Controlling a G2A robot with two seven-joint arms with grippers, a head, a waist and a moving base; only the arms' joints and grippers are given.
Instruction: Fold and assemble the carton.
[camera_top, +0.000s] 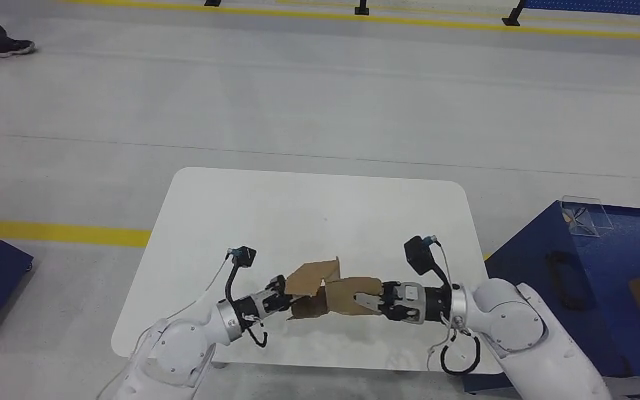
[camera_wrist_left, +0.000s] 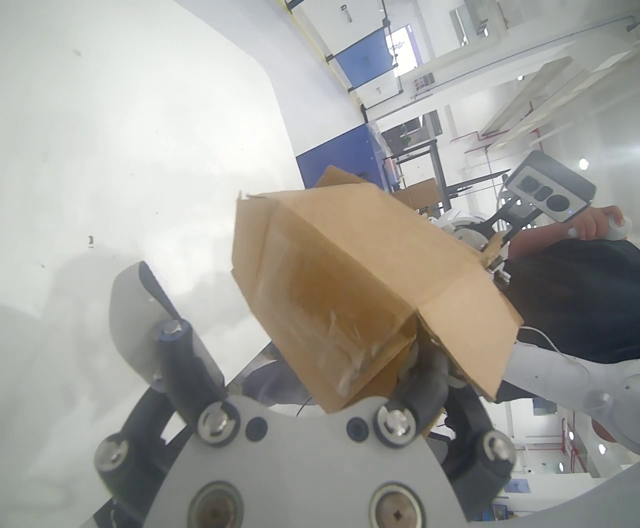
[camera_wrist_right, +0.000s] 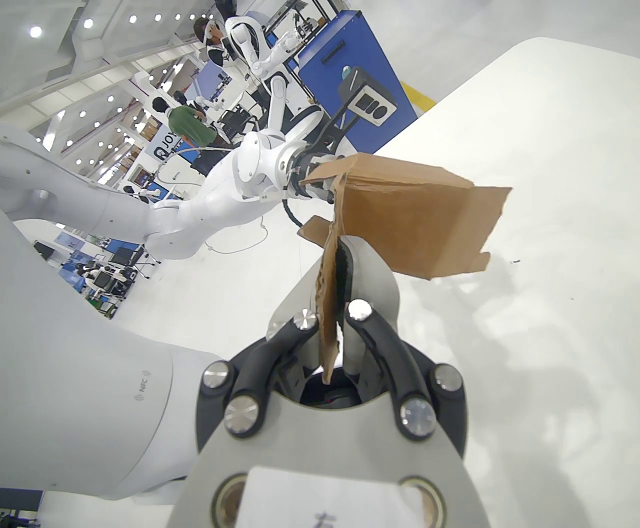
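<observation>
Carton (camera_top: 325, 288) is looking light, thin, crushable | right end effector (camera_wrist_right: 340, 280) is clamping tight on a flap (camera_wrist_right: 327, 305) | left end effector (camera_wrist_left: 280, 320) is gaping wide | favouring grips near creases

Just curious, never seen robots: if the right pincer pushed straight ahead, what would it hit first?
The cardboard box whose flap the right pincer grips; behind it, probably the left pincer.

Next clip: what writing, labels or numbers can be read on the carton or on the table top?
On the carton: none; the faces that show are plain brown cardboard.
On the clear tape along the carton: none.
On the table: none; the top is bare white.
</observation>
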